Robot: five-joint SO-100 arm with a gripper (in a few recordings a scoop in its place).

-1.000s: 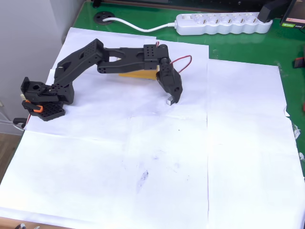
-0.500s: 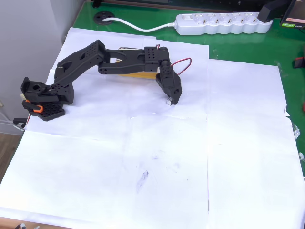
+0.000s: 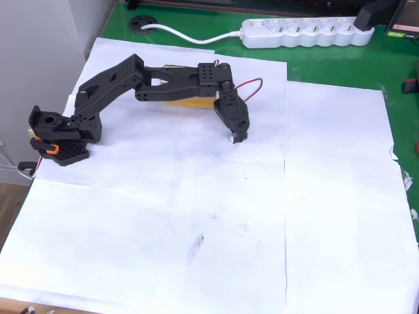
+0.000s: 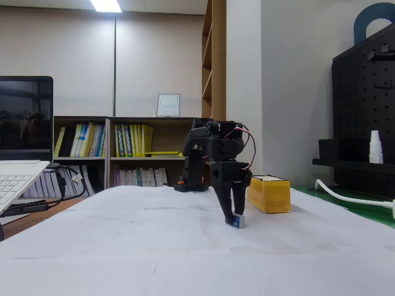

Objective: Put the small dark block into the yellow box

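Note:
My black gripper (image 3: 236,136) points down at the white paper, just right of the yellow box (image 3: 188,102), which lies mostly hidden under my forearm in the overhead view. In the fixed view the yellow box (image 4: 268,194) stands on the paper behind and right of the gripper (image 4: 234,219). The small dark block (image 3: 234,138) shows its pale end at the fingertips. The fingers are shut on the small dark block (image 4: 239,221), which sits at or barely above the paper.
A white power strip (image 3: 306,33) with its cable lies on the green mat at the back. My base (image 3: 57,134) is at the left edge of the white paper sheets (image 3: 216,222). A laptop (image 4: 21,160) stands at the left in the fixed view.
The forearm has lowered a little over the yellow box, covering more of it. The gripper tip with the block has barely shifted.

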